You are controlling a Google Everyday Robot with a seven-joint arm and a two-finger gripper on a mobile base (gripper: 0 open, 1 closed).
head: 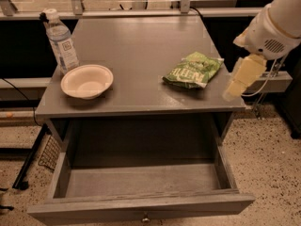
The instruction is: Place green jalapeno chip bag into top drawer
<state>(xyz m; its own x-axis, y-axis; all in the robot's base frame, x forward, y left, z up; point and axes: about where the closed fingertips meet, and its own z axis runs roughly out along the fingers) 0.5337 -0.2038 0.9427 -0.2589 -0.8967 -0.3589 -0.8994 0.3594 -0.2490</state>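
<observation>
The green jalapeno chip bag [193, 69] lies flat on the right side of the grey table top [141, 36], near the front edge. The top drawer [141, 205] below is pulled wide open toward me and nothing shows inside it; its small metal knob [146, 217] is at the bottom edge of the view. My gripper [233, 91] hangs from the white arm [275, 25] at the table's right edge. It points down and left, just right of the bag and not touching it.
A white bowl [87, 80] sits at the table's front left, with a clear water bottle [61, 41] standing behind it. A metal rail [141, 13] runs behind the table. A wire rack [47, 154] leans on the floor at the left.
</observation>
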